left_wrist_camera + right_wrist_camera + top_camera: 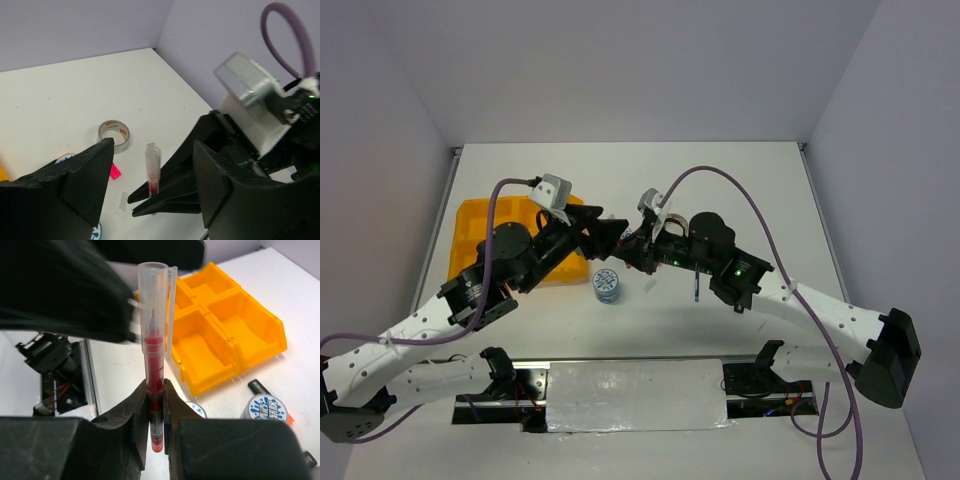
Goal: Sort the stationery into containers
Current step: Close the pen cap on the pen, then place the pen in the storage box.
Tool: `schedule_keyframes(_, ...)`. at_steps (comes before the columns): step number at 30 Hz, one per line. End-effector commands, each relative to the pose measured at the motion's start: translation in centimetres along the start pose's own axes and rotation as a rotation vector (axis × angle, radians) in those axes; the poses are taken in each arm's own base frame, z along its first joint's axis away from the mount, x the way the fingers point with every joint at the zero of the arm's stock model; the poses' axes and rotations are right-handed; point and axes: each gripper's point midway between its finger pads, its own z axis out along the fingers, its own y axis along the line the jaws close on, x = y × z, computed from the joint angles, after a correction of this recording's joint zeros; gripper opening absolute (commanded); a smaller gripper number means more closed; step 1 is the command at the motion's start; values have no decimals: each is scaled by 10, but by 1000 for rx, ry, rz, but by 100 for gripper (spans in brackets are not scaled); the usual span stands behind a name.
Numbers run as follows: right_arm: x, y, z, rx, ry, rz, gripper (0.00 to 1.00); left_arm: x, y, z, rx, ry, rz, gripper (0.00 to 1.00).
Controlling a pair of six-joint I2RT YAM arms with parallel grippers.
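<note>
My right gripper [155, 405] is shut on a red pen [154, 365] with a clear cap and holds it upright above the table. In the left wrist view the pen [152, 170] stands between the wide-open jaws of my left gripper [152, 150], touching neither. From above, the two grippers meet near the table's middle, left [608, 236] and right [632, 248]. The yellow-orange four-compartment tray [480, 225] lies at the left, also in the right wrist view [225, 340]. A blue-white tape roll [607, 285] sits in front of the grippers.
A grey tape ring [114, 135] and a pink highlighter [115, 172] lie on the table below my right gripper. A blue pen [696, 285] lies under the right arm. Two blue-white rolls [265, 407] and a black marker [258, 386] lie near the tray's corner.
</note>
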Motion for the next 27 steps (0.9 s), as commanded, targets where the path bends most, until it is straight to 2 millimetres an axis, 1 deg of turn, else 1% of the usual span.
schedule_keyframes(1, 4, -16, 14, 70, 11, -4, 0, -28, 2, -12, -12, -89, -6, 77)
schedule_keyframes(2, 7, -18, 17, 73, 27, -15, 0, -40, 3, -15, -26, -119, -14, 90)
schedule_keyframes(3, 11, -20, 20, 71, 42, -25, 0, -47, 10, -20, -69, -133, -21, 95)
schedule_keyframes(4, 22, -19, 26, 48, 74, -24, 0, -58, 32, -28, -200, -174, -58, 96)
schedule_keyframes(5, 21, -20, 29, 32, 81, -80, 0, -76, 44, -38, -281, -217, -96, 99)
schedule_keyframes(6, 22, -21, 34, 19, 86, -100, 0, -67, 64, -49, -402, -182, -146, 99)
schedule_keyframes(7, 33, -22, 43, -1, 113, -107, 0, -74, 89, -66, -562, -219, -159, 99)
schedule_keyframes(8, 20, -23, 50, -18, 99, -149, 0, -85, 95, -79, -610, -242, -186, 99)
schedule_keyframes(9, 18, -22, 57, -41, 107, -166, 0, -75, 106, -90, -672, -209, -193, 99)
schedule_keyframes(10, 32, -24, 69, -65, 145, -168, 0, -78, 111, -99, -700, -215, -199, 99)
schedule_keyframes(11, 15, -21, 79, -104, 125, -210, 0, -78, 113, -105, -713, -211, -196, 99)
schedule_keyframes(12, 34, -26, 95, -125, 177, -209, 0, -72, 117, -113, -722, -181, -180, 99)
schedule_keyframes(13, 41, -26, 105, -153, 200, -221, 0, -69, 118, -117, -724, -167, -175, 99)
schedule_keyframes(14, 24, -29, 117, -167, 197, -258, 0, -64, 116, -118, -705, -142, -167, 99)
schedule_keyframes(15, 31, -33, 126, -176, 233, -256, 0, -62, 116, -119, -690, -120, -138, 99)
schedule_keyframes(16, 43, -40, 144, -195, 287, -255, 0, -58, 115, -122, -676, -97, -126, 99)
schedule_keyframes(18, 55, -45, 161, -206, 326, -250, 1, -47, 110, -121, -631, -34, -86, 99)
schedule_keyframes(19, 83, -53, 173, -211, 382, -231, 1, -44, 109, -121, -617, -17, -77, 99)
schedule_keyframes(20, 73, -57, 182, -205, 381, -241, 1, -35, 111, -124, -617, 21, -55, 99)
schedule_keyframes(21, 78, -60, 188, -209, 395, -238, 1, -30, 111, -125, -614, 45, -51, 99)
schedule_keyframes(22, 103, -63, 196, -222, 439, -220, 2, -26, 112, -129, -611, 61, -45, 99)
schedule_keyframes(23, 95, -63, 203, -225, 433, -227, 2, -17, 114, -130, -612, 89, -32, 99)
schedule_keyframes(24, 114, -69, 210, -222, 470, -213, 2, -13, 113, -133, -592, 100, -30, 99)
schedule_keyframes(25, 110, -70, 215, -218, 467, -222, 3, -10, 114, -135, -587, 107, -25, 99)
schedule_keyframes(27, 120, -75, 220, -209, 486, -222, 3, 0, 119, -139, -599, 122, -13, 99)
